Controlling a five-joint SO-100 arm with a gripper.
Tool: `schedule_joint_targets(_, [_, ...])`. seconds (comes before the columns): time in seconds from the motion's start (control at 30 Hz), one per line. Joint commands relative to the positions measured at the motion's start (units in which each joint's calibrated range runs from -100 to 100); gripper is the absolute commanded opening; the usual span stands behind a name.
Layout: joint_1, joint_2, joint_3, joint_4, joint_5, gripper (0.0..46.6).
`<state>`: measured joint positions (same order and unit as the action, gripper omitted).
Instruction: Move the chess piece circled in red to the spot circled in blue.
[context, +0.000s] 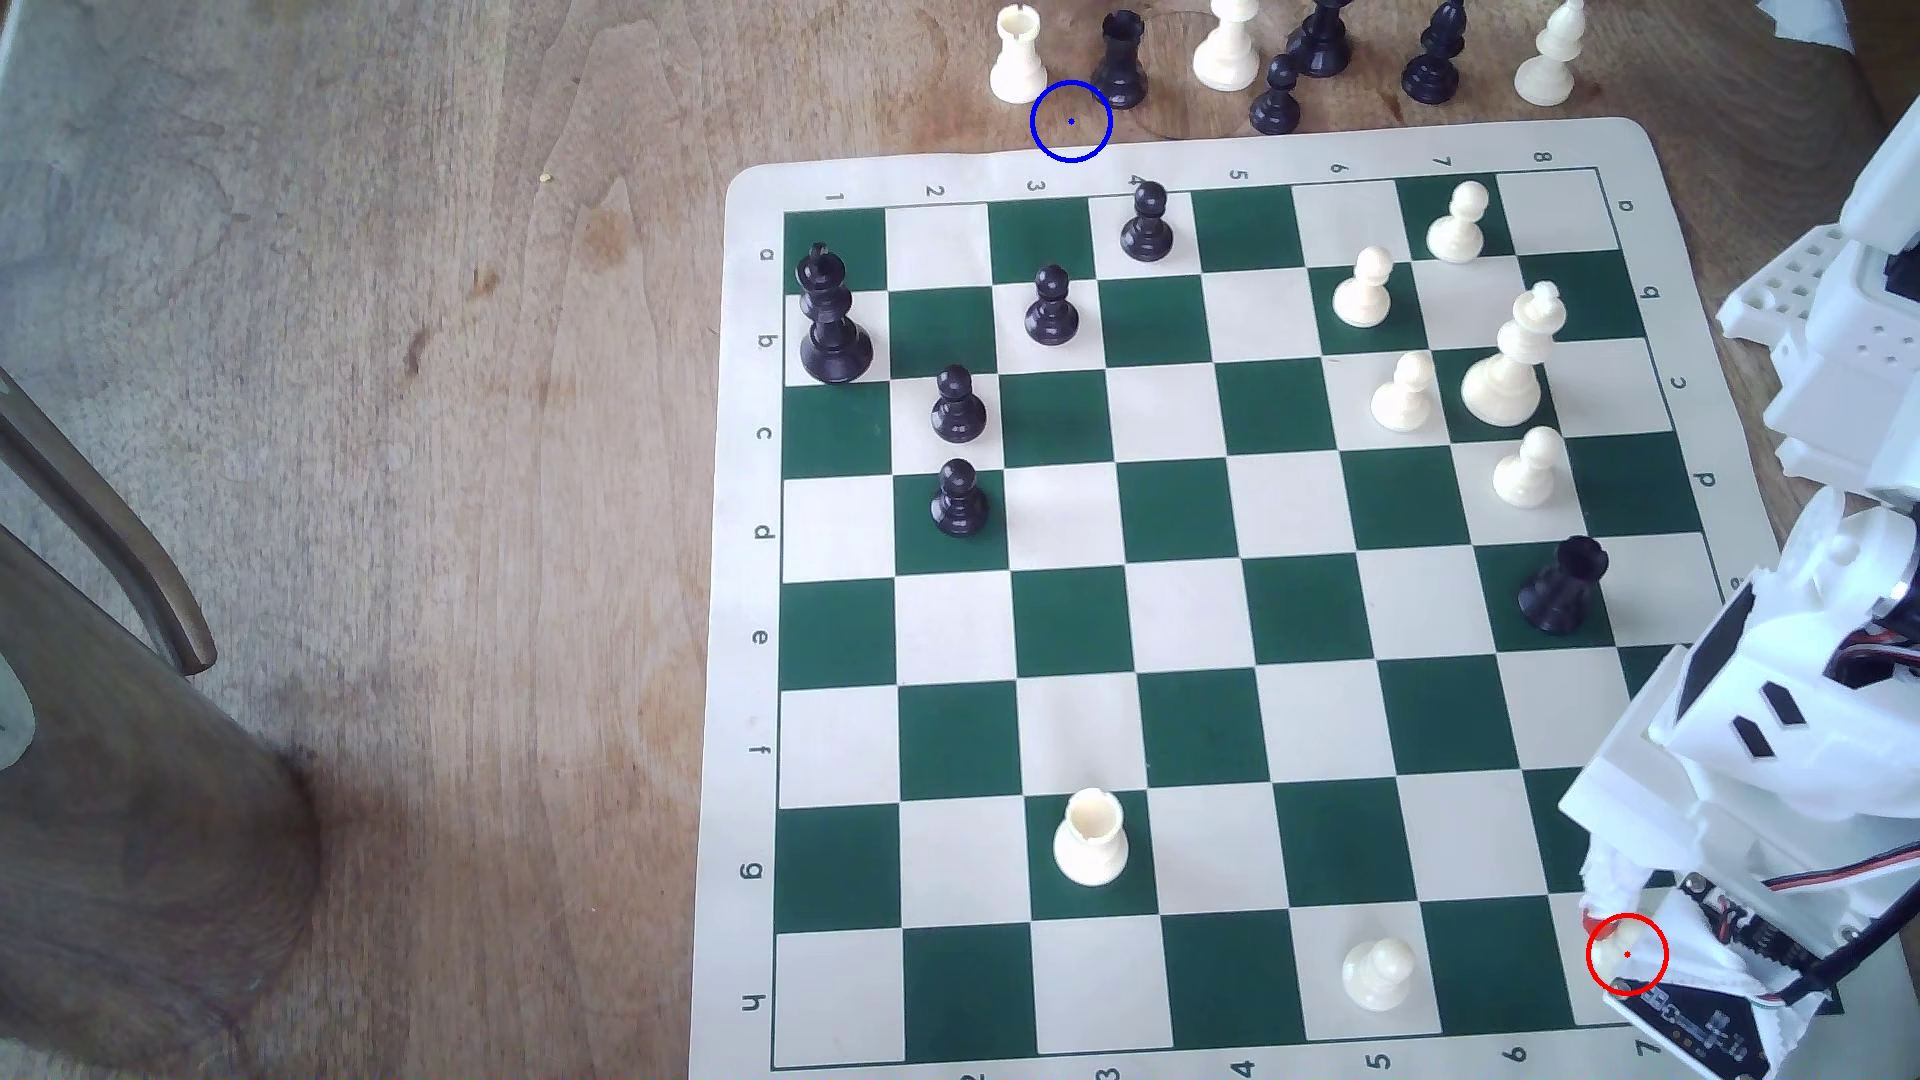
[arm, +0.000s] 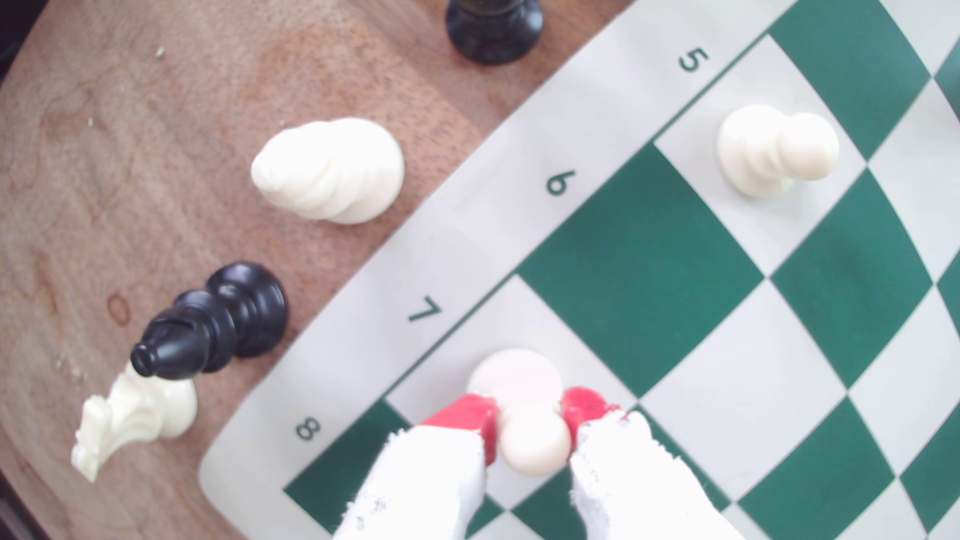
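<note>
While cream pawn (arm: 519, 405) sits on cream square in board (context: 1262, 145) corner by file 7/8 labels, gripper (arm: 531, 423) brackets its head: red fingertips (arm: 470, 413) narrow, touching or nearly so, firm grip unconfirmed. Judgement: squeeze below ball head, lift straight up before travel. Neighbour pawn (context: 1377, 971) near along same edge. Blue ring (context: 1071, 122) on bare wood off opposite board edge, between cream rook (context: 1016, 57) and black rook (context: 1122, 62); set down gently, tight gap.

White plastic arm (context: 1766, 727), black-and-red cables, white-wrapped hand (arm: 530, 420), red fingertips (arm: 582, 405)
</note>
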<state>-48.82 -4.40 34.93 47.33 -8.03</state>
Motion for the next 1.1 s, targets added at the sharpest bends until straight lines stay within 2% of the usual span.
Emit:
schedule_joint_targets(0.0, [-0.3, -1.5, -1.1, -0.1, 0.1, 0.2])
schedule_joint_targets(0.13, [0.0, -3.4, -1.5, 0.6, -0.1, 0.2])
schedule_joint_targets(0.43, [8.4, -14.3, -16.3, 12.6, 0.9, 0.2])
schedule_joint_targets(0.77, [23.2, -25.6, -22.8, 21.0, 3.1, 0.2])
schedule_joint_targets(1.07, [37.1, -33.7, -19.3, 24.9, 5.1, 0.2])
